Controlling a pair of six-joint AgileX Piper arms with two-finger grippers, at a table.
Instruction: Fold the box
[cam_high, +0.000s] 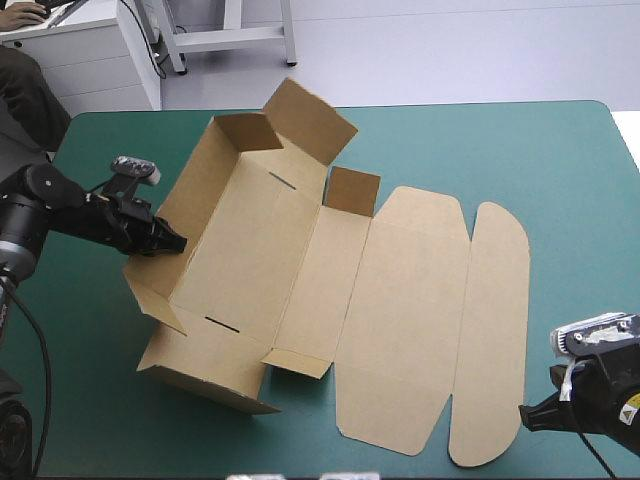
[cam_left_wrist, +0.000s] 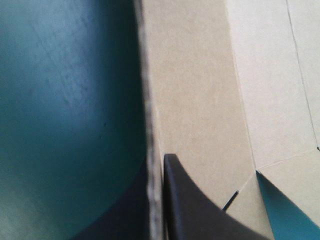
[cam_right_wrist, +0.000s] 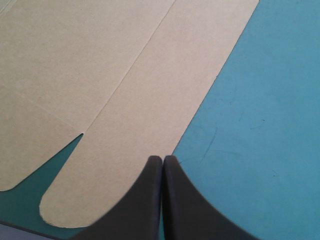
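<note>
On the teal-green cover (cam_high: 480, 150) the box (cam_high: 300, 270) stretches left-right, lid (cam_high: 400, 310) rightward.

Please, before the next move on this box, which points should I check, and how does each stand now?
1. The left gripper clamps the left wall of the box: ok, one finger on each side.
2. This left wall is raised: ok.
3. The far end flap is tucked in: not ok, it leans outward.
4. The right gripper holds the lid flap: not ok, shut at its edge.
5. The lid lies flat on the table: ok.
</note>
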